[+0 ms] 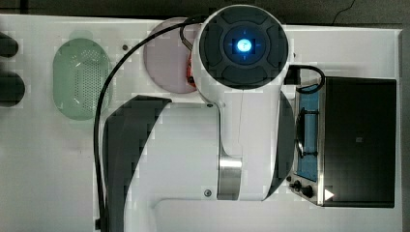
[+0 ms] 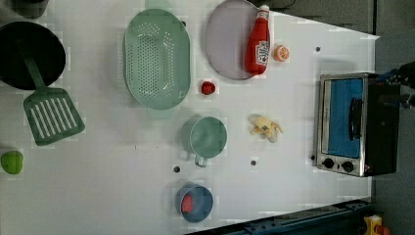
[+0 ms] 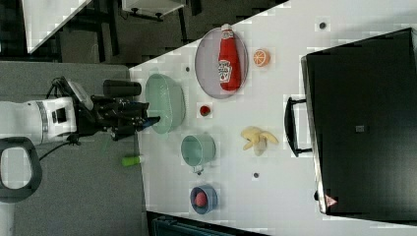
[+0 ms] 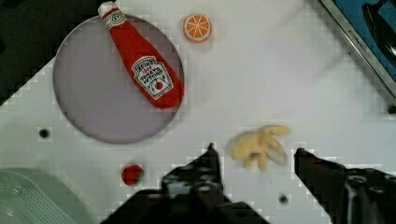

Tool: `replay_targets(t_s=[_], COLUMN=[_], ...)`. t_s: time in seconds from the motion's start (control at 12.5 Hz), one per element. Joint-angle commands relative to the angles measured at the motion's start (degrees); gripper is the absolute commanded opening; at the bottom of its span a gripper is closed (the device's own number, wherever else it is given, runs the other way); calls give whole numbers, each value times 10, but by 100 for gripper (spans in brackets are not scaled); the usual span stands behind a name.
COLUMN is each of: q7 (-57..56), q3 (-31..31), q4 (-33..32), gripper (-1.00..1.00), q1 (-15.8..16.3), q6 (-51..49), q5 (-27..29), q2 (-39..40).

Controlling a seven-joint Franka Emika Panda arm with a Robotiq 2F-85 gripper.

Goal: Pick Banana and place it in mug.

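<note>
1. The pincer (image 4: 254, 151) is seen in the wrist view with its jaws spread apart and nothing between them; the banana (image 4: 259, 146) is framed in the gap, lying lower down on the white surface (image 4: 289, 74). In the right view the pincer (image 3: 140, 120) is held high, well apart from everything below it.

2. The step in hand is judged to be the approach: nothing has been grasped, and the banana rests untouched on the surface.

3. In the left view the banana (image 2: 265, 127) lies at about three o'clock from the mug (image 2: 204, 138), near it but apart, between the mug and the toaster oven (image 2: 355, 122).

4. The next move is judged to call for a straight descent over the banana, the jaws closing across its short curved body, then a lift and a carry to the mug's open mouth, which looks empty.

5. Farther off, a small red fruit (image 2: 208, 87) lies at about twelve o'clock from the mug in the left view, and a blue cup (image 2: 195, 202) at six o'clock.

6. Farthest, the ketchup bottle (image 4: 142, 65) lies on a grey plate (image 4: 84, 102), with an orange slice (image 4: 197, 27) beside it. On the bottle's label the words "Heinz" and "Tomato Ketchup" can be read; no other writing can be made out.
</note>
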Motion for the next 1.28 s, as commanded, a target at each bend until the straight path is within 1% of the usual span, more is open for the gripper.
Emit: replay_targets(t_s=[0.08, 0.24, 0.4, 0.56, 0.8, 1.28], q7=[55, 55, 43, 0, -104, -348], q3=[-16, -15, -14, -14, -15, -10], q4=[-44, -59, -88, -124, -177, -274], gripper=[60, 100, 100, 100, 100, 100], q1=[-8, -7, -6, -6, -6, -6], q6=[-89, -87, -69, -32, 37, 171], q5=[9, 9, 9, 9, 9, 9], q2=[-128, -125, -117, -103, -72, 11])
